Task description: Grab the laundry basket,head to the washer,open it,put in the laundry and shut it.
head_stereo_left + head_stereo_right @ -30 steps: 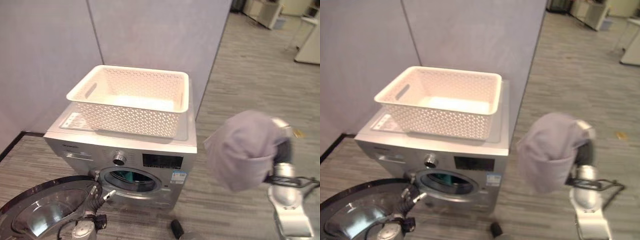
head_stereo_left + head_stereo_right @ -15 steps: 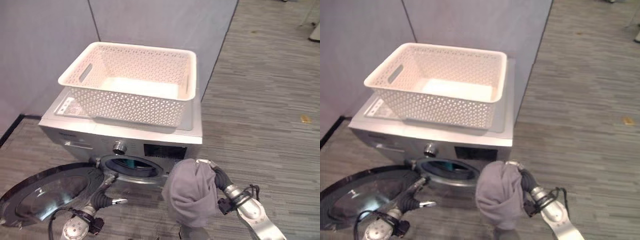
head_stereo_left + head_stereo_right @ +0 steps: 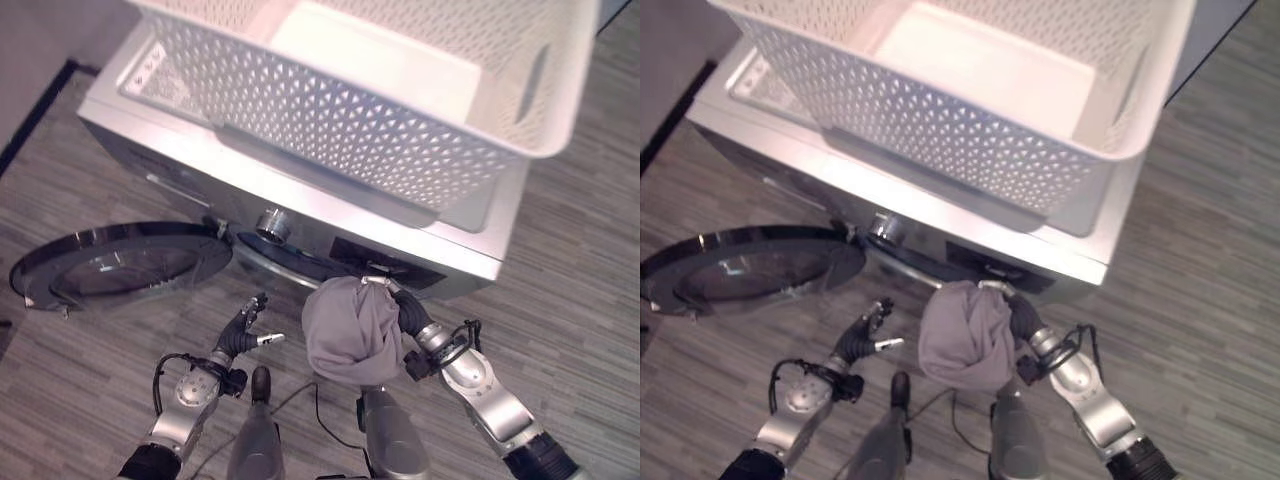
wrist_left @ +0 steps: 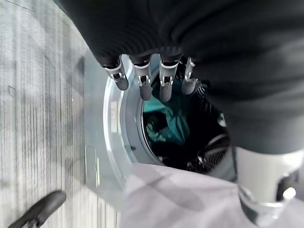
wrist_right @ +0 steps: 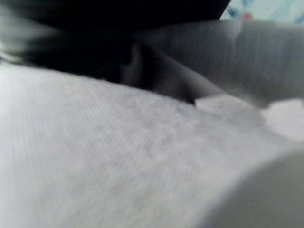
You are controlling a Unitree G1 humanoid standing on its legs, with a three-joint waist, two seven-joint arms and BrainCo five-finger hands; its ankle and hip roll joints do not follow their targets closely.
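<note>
grey plank flooring is seen all round the washer (image 3: 300, 215), with its round door (image 3: 120, 265) swung flat open off to the left. next along, the left hand (image 3: 243, 332) is held loose with fingers straight, nothing gripped. a grey garment (image 3: 350, 330) is bunched over the right hand (image 3: 412, 315) just in front of the drum opening (image 4: 183, 137); whether those fingers are clenched can't be told. loading looks underway: the bundle needs pushing through the rim, past the teal cloth (image 4: 166, 126) already inside. the white basket (image 3: 400, 90) sits emptied on top.
</note>
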